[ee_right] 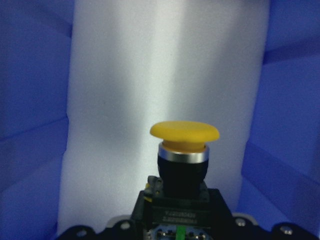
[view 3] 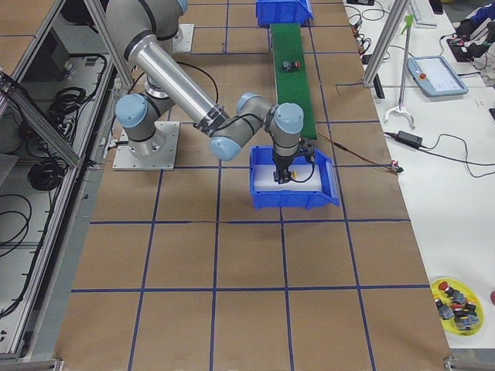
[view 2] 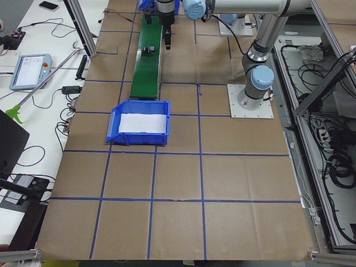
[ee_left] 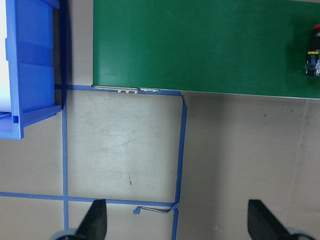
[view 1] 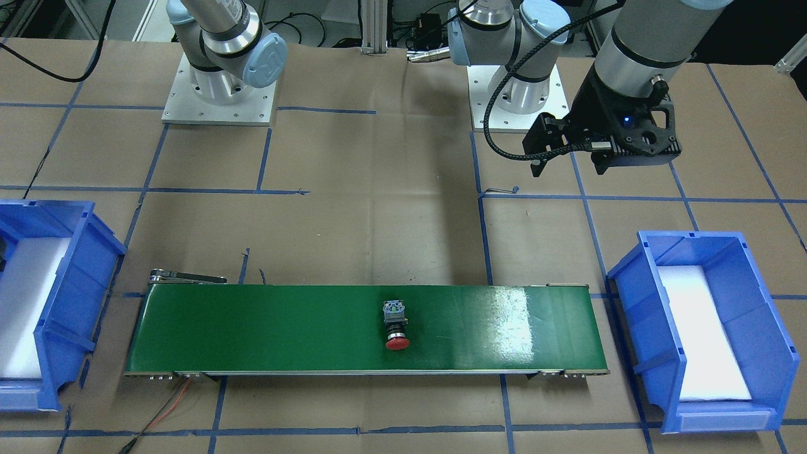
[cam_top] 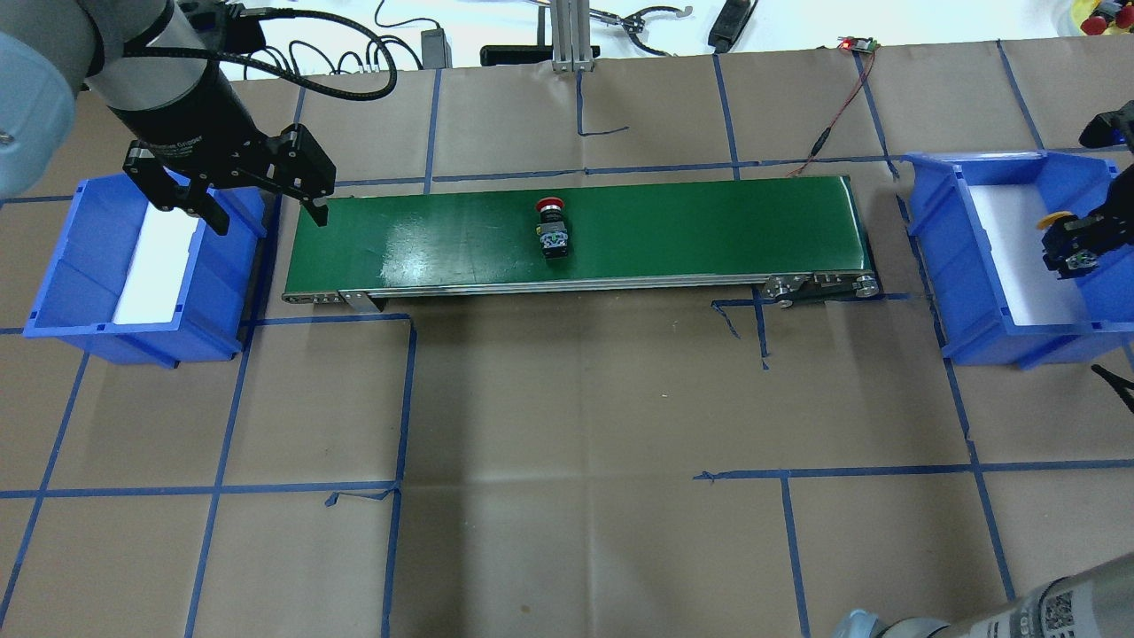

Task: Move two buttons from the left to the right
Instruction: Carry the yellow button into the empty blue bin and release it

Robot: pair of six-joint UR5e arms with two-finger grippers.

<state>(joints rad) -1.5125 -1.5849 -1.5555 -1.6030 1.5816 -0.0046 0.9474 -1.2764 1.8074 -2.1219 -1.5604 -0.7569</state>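
My right gripper (cam_top: 1072,252) pinches the yellow button (ee_right: 184,150) over the right bin (cam_top: 939,239), so I judge this the drop-off: next, lower and release. The red button (cam_top: 551,227) lies midway along the green conveyor (cam_top: 709,226); my left gripper (cam_top: 266,211) hangs spread near its left end.

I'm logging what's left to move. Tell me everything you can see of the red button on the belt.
The red button has a red mushroom cap, a black collar and a grey boxy rear block. It lies on its side near the middle of the green conveyor belt, cap pointing away from the robot. Only the belt touches it.
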